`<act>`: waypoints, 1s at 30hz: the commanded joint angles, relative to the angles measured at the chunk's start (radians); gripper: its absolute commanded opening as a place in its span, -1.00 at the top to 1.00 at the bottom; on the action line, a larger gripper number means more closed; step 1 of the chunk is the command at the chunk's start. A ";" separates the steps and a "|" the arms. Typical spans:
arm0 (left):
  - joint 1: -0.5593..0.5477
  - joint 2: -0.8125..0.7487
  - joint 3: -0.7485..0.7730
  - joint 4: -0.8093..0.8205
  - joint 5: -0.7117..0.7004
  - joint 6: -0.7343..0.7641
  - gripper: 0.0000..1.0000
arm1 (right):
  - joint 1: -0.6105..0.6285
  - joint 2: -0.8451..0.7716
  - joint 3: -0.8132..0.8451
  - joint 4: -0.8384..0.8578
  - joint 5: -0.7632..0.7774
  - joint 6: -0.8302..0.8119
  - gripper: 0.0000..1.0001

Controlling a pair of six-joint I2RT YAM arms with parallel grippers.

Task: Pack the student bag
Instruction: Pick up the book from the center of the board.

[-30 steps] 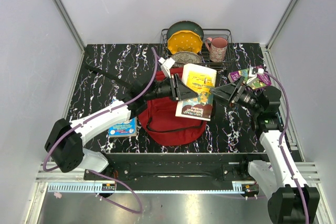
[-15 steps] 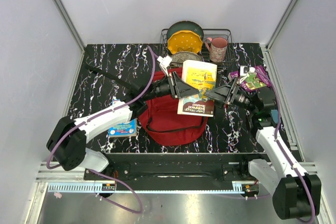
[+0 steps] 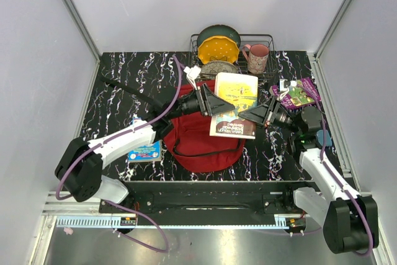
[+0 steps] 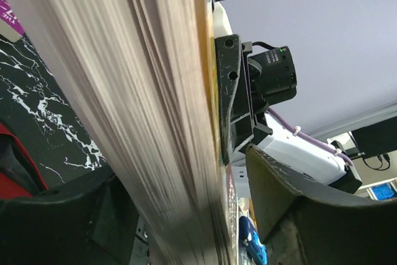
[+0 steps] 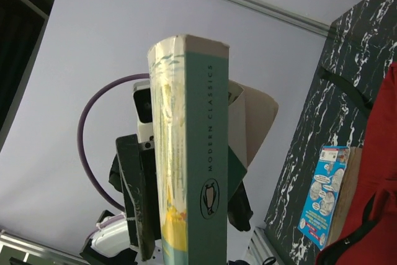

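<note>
Two tools meet on one book [image 3: 236, 100], which hangs in the air over the far right part of the bag [image 3: 201, 147]. That bag lies on the surface [image 3: 124, 85] between the arms, with a black strap loop [image 3: 205, 151] across its upper face; an open mouth is not made out from above. On the book's left long edge sits the left tool [image 3: 214, 102], jaws astride the page block; the pads stand slack. On the opposite long edge the right tool [image 3: 253, 115] is closed on the book, one finger [image 4: 231, 91] flat against the cover. Book's long axis runs far-to-near, roughly along the bag's. Key relation: bag lies below and slightly near-left of the book, so the coming move is judged a lowering that way. Left arm crosses over the bag and is nearer it; right tool looks to carry the load.
</note>
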 commanded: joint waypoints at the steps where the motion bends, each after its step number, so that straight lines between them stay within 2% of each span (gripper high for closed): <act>1: 0.024 -0.067 0.015 0.037 -0.027 0.059 -0.49 | 0.018 -0.016 0.079 -0.109 -0.058 -0.120 1.00; 7: 0.038 -0.090 0.064 -0.062 -0.035 0.125 -0.66 | 0.033 -0.021 0.183 -0.403 -0.101 -0.338 1.00; 12: 0.058 -0.086 0.081 -0.079 -0.021 0.131 -0.67 | 0.050 0.031 0.224 -0.455 -0.167 -0.403 1.00; 16: 0.068 -0.099 0.074 -0.096 -0.024 0.137 -0.66 | 0.078 0.070 0.281 -0.608 -0.196 -0.539 1.00; 20: 0.078 -0.115 0.068 -0.133 -0.029 0.156 -0.35 | 0.089 0.111 0.322 -0.700 -0.187 -0.619 0.99; 23: 0.082 -0.138 0.063 -0.185 -0.060 0.177 0.16 | 0.092 0.171 0.391 -0.892 -0.155 -0.761 0.90; 24: 0.084 -0.144 0.063 -0.205 -0.081 0.186 0.46 | 0.093 0.185 0.430 -0.938 -0.134 -0.795 0.75; 26: 0.088 -0.161 0.061 -0.254 -0.106 0.208 0.77 | 0.093 0.218 0.456 -1.033 -0.072 -0.857 0.62; 27: 0.090 -0.168 0.061 -0.271 -0.138 0.211 0.89 | 0.093 0.225 0.464 -1.040 -0.060 -0.860 0.45; 28: 0.093 -0.176 0.052 -0.292 -0.155 0.215 1.00 | 0.093 0.226 0.465 -1.041 -0.016 -0.845 0.05; 30: 0.104 -0.207 0.034 -0.300 -0.205 0.214 1.00 | 0.095 0.202 0.435 -1.015 0.093 -0.805 -0.25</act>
